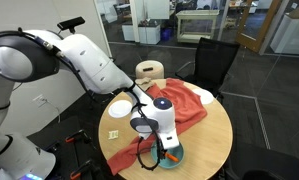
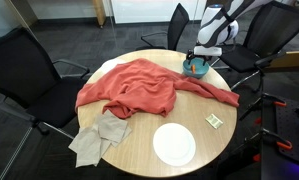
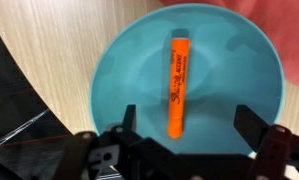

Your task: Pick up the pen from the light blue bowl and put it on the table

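The orange pen (image 3: 177, 84) lies along the bottom of the light blue bowl (image 3: 124, 75) in the wrist view. My gripper (image 3: 186, 118) is open and hangs directly over the bowl, its two black fingers on either side of the pen's near end, not touching it. In both exterior views the gripper (image 1: 167, 148) (image 2: 201, 58) is just above the bowl (image 1: 171, 159) (image 2: 196, 70) at the edge of the round wooden table (image 1: 214, 135) (image 2: 149, 125). The pen is visible in the exterior views.
A red cloth (image 2: 139, 85) (image 1: 179, 110) is draped across the table next to the bowl. A white plate (image 2: 174, 143) (image 1: 121, 108), a grey rag (image 2: 97, 138) and a small paper packet (image 2: 215, 120) also lie there. Black office chairs (image 2: 19, 70) surround the table.
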`<state>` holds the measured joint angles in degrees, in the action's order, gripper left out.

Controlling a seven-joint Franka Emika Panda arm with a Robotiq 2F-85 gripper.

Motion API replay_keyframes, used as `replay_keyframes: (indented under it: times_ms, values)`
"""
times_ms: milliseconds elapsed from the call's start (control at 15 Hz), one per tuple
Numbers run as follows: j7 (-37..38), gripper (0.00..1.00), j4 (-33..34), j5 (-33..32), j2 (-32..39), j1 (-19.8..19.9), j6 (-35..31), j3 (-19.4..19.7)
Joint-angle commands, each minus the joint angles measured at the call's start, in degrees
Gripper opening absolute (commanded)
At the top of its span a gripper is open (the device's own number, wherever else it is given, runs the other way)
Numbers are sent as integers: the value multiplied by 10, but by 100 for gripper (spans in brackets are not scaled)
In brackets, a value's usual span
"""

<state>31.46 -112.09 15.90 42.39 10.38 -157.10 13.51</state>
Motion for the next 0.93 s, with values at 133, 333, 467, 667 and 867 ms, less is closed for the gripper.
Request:
replay_keyframes:
  times_ms: [133, 333, 467, 667, 867]
  values:
    - [24, 100, 34, 8, 36, -14, 18, 17]
    - [23, 100, 41, 9, 49, -13, 21, 18]
    - [25, 100, 50, 9, 59, -13, 27, 18]
    - [30, 75, 61, 9, 69, -13, 34, 18]
    - [35, 59, 69, 7, 77, -14, 37, 19]
